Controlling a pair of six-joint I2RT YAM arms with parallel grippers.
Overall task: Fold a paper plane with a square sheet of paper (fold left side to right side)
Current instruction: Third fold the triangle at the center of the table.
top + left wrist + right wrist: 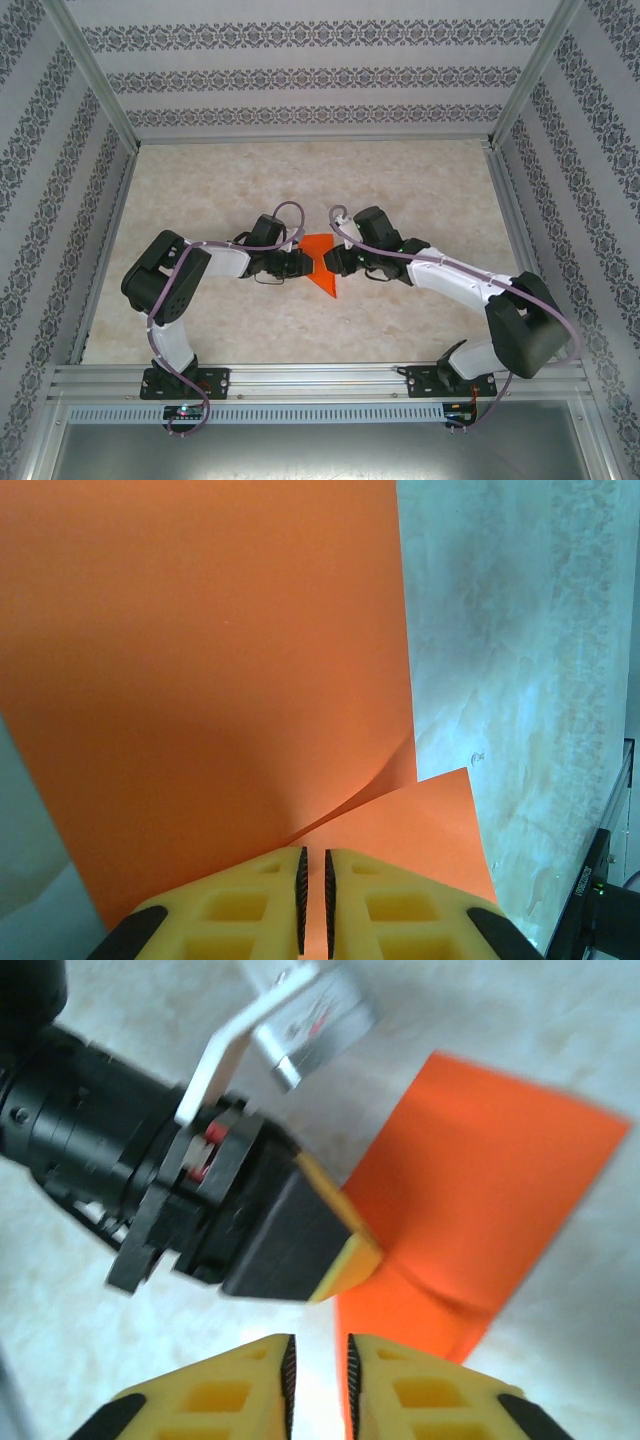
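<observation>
The left claw (pixel 313 900) is closed to a thin slit, and orange shows between its ribbed pads. I judge it pressing the paper down on the table. From that spot the sheet lies nearly flat in front of the left wrist camera, with a curled lip where a lower layer peels away on the right. Holding it down this way suits the task: the sheet has to stay put while its left side swings over to the right

The right claw (pixel 318 1385) has its jaws a little apart, with pale table showing through the gap. An orange edge runs just beside one pad, but nothing looks pinched there, so I take this claw as loose. It is moving well above the table, facing the left claw's tip, probably to steady the right part of the sheet or to press a crease

From above, the two arms meet nose to nose at the middle of the table. The paper lies between them as a small, angular orange shape, partly covered by both claws. Seen from the right wrist, one flat panel lies on the table and kinks upward beside the left claw's tip

The fold looks under way rather than finished; no slim dart shape shows yet
</observation>
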